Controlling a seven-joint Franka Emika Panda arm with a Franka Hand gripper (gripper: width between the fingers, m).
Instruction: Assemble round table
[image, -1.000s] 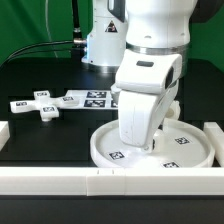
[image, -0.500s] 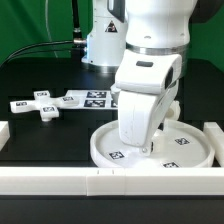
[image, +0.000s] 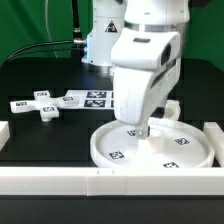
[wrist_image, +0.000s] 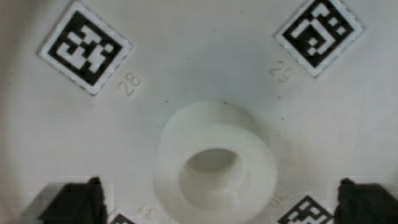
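Hovering gripper (image: 143, 130) directly above round disc (image: 196, 152)

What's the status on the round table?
Gripper over disc centre, jaws open, empty. Foot off disc, exterior view's left. Nothing seen blocking.

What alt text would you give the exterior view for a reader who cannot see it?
A white robot arm holds its claw over the middle of a rimmed round disc on a black table. At the exterior view's left a cross-shaped foot lies apart from the disc; white border rails run in front.
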